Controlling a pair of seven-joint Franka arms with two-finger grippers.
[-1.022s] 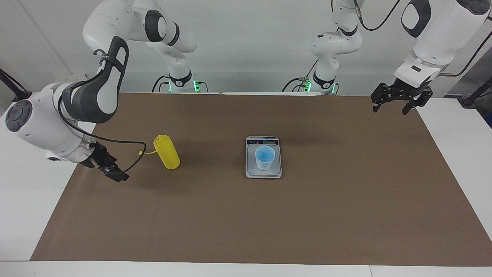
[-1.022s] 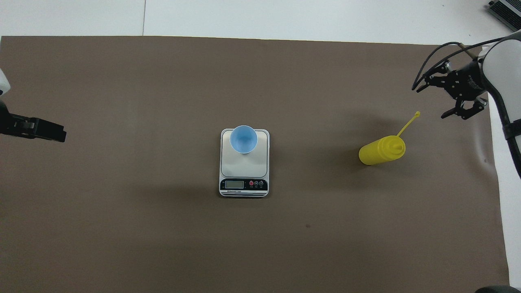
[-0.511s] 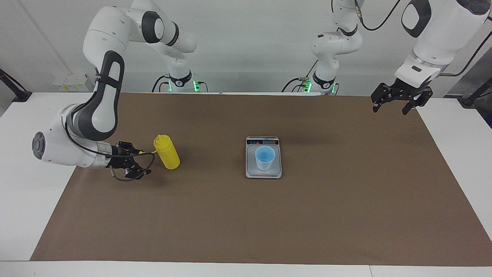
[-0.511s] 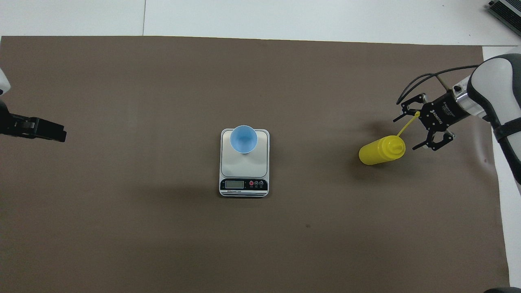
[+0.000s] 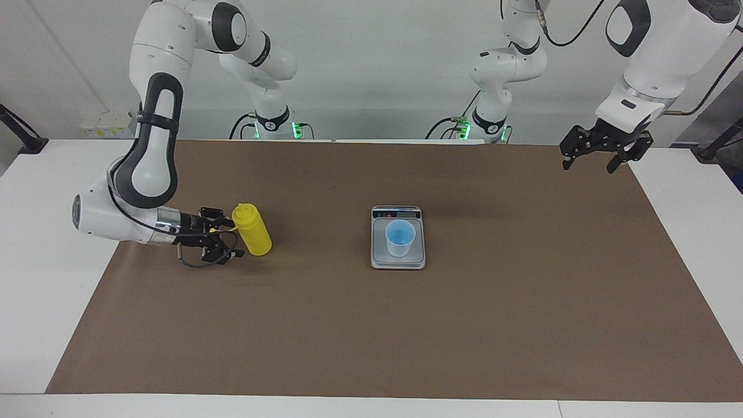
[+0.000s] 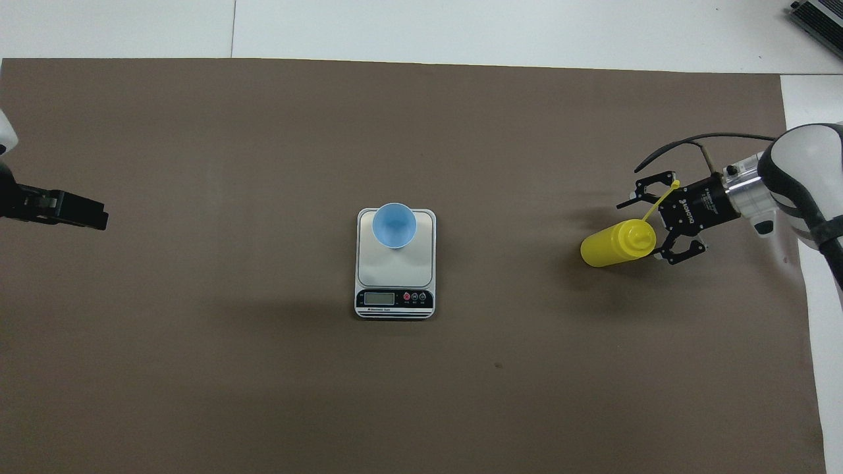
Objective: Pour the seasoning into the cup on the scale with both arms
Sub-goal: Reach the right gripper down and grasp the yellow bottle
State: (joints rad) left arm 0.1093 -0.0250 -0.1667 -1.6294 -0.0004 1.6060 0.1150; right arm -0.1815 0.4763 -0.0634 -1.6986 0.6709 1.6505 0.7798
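Observation:
The yellow seasoning bottle [image 5: 253, 230] stands upright on the brown mat toward the right arm's end of the table; it also shows in the overhead view [image 6: 609, 247]. Its cap hangs out on the thin tether [image 6: 665, 196]. My right gripper [image 5: 226, 235] is low and open right beside the bottle, with the tether between its fingers; from above [image 6: 649, 228] its fingers flank the bottle's top. The light blue cup [image 5: 400, 238] [image 6: 394, 225] stands on the scale [image 5: 380, 258] [image 6: 395, 266] mid-table. My left gripper [image 5: 597, 155] [image 6: 66, 210] waits open, raised over the left arm's end of the mat.
The brown mat [image 5: 371, 325] covers most of the white table [image 5: 52, 290]. A dark device [image 6: 816, 20] sits at the table's corner farthest from the robots, at the right arm's end.
My right gripper has swung down and in toward the yellow bottle, from out by the mat's edge to right beside it. The left arm, cup, scale and bottle have not moved.

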